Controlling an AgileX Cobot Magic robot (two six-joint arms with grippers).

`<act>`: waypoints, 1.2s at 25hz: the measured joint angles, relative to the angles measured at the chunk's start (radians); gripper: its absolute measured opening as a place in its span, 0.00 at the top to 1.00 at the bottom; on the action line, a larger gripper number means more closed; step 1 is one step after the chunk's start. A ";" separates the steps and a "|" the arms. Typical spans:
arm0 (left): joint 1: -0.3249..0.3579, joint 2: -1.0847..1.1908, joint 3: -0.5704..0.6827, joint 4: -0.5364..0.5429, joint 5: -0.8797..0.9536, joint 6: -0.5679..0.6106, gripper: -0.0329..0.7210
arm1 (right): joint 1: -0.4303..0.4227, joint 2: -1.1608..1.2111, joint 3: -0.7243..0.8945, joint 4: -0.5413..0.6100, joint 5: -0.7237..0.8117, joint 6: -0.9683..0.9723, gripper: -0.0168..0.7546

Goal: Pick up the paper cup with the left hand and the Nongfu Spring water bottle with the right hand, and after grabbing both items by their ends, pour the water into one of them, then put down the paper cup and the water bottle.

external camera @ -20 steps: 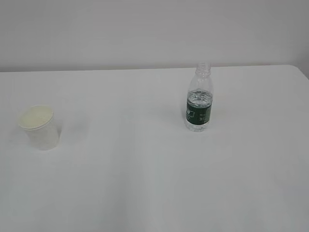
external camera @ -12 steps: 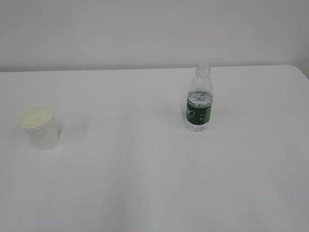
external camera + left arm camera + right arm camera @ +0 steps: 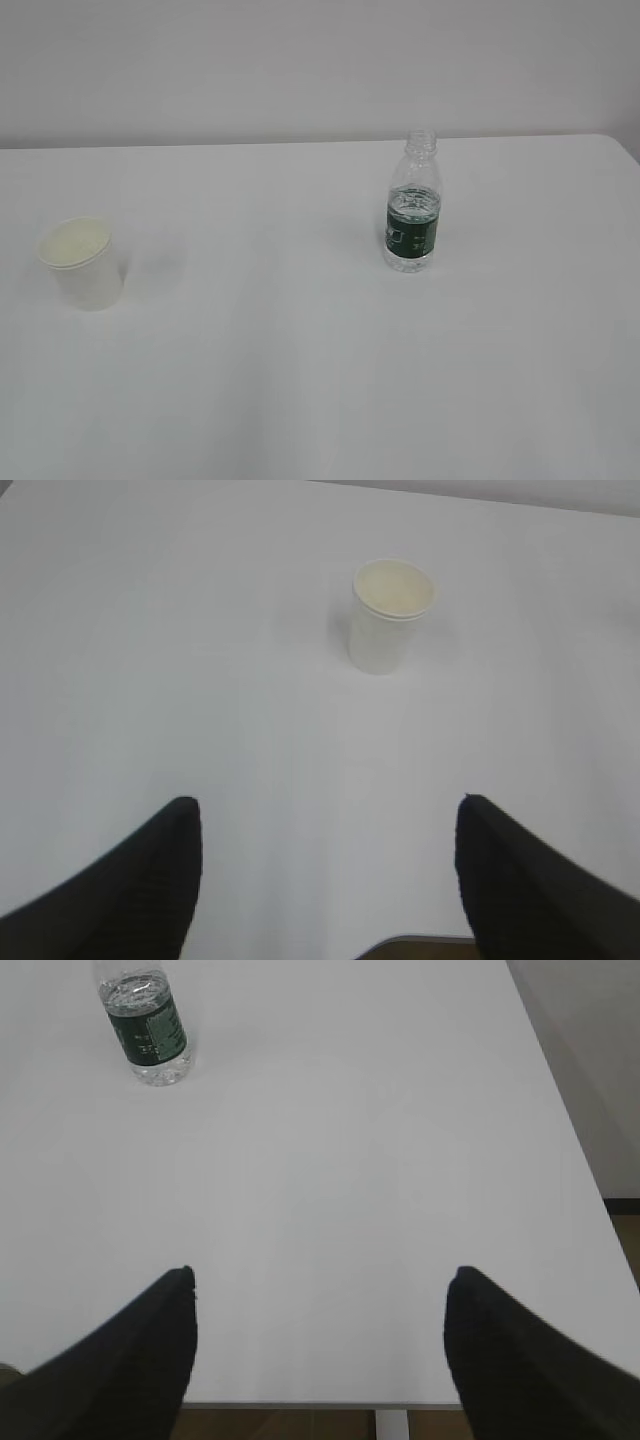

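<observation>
Nothing has shifted over the last second: paper cup (image 3: 82,263) and water bottle (image 3: 412,215) stand untouched, well apart on the counter (image 3: 300,380), both pincers (image 3: 325,825) (image 3: 320,1295) wide open, empty, pickup not begun.

Matt paper cup (image 3: 84,264), glossy ribbed plastic bottle (image 3: 412,204)

From my wrist cams I see my fingers: left gripper (image 3: 325,880) has two matte black fingers (image 3: 130,890) with rounded tips and faint ribbed texture; right gripper (image 3: 320,1350) looks identical, black fingers (image 3: 520,1360), no markings visible.
</observation>
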 joint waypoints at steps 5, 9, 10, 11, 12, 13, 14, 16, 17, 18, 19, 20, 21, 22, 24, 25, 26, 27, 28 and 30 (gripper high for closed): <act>0.000 0.000 0.000 0.000 0.000 0.000 0.21 | 0.000 0.000 0.000 0.000 0.000 0.000 0.22; 0.000 0.000 0.000 0.000 0.000 0.000 0.21 | 0.000 0.000 0.000 0.000 0.000 0.000 0.22; 0.000 0.000 0.000 0.000 0.000 0.000 0.21 | 0.000 0.000 0.000 0.000 0.000 0.000 0.22; 0.000 0.000 0.000 0.000 0.000 0.000 0.21 | 0.000 0.000 0.000 0.000 0.000 0.000 0.22; 0.000 0.000 0.000 0.000 0.000 0.000 0.21 | 0.000 0.000 0.000 0.000 0.000 0.000 0.22; 0.000 0.000 0.000 0.000 0.000 0.000 0.21 | 0.000 0.000 0.000 0.000 0.000 0.000 0.22; 0.000 0.000 0.000 0.000 0.000 0.000 0.21 | 0.000 0.000 0.000 0.000 0.000 0.000 0.22; 0.000 0.000 0.000 0.000 0.000 0.000 0.22 | 0.000 0.000 0.000 0.000 0.000 0.000 0.22; 0.000 0.000 0.000 0.000 0.000 0.000 0.22 | 0.000 0.000 0.000 0.000 0.000 0.000 0.22; 0.000 0.000 0.000 0.000 0.000 0.000 0.22 | 0.000 0.000 0.000 0.000 0.000 0.000 0.22; 0.000 0.000 0.000 0.000 0.000 0.000 0.23 | 0.000 0.000 0.000 0.000 0.000 0.000 0.22; 0.000 0.000 0.000 0.000 0.000 0.000 0.23 | 0.000 0.000 0.000 0.000 0.000 0.000 0.22; 0.000 0.000 0.000 0.000 0.000 0.000 0.23 | 0.000 0.000 0.000 0.000 0.000 0.000 0.22; 0.000 0.000 0.000 0.000 0.000 0.000 0.23 | 0.000 0.000 0.000 0.000 0.000 0.000 0.22; 0.000 0.000 0.000 0.000 0.000 0.000 0.23 | 0.000 0.000 0.000 0.000 0.000 0.000 0.22; 0.000 0.000 0.000 0.000 0.000 0.000 0.23 | 0.000 0.000 0.000 0.000 0.000 0.000 0.22; 0.000 0.000 0.000 0.000 0.000 0.000 0.24 | 0.000 0.000 0.000 0.000 0.000 0.000 0.22; 0.000 0.000 0.000 0.000 0.000 0.000 0.24 | 0.000 0.000 0.000 0.000 0.000 0.000 0.22; 0.000 0.000 0.000 0.000 0.000 0.000 0.24 | 0.000 0.000 0.000 0.000 0.000 0.000 0.22; 0.000 0.000 0.000 0.000 0.000 0.000 0.24 | 0.000 0.000 0.000 0.000 0.000 0.000 0.22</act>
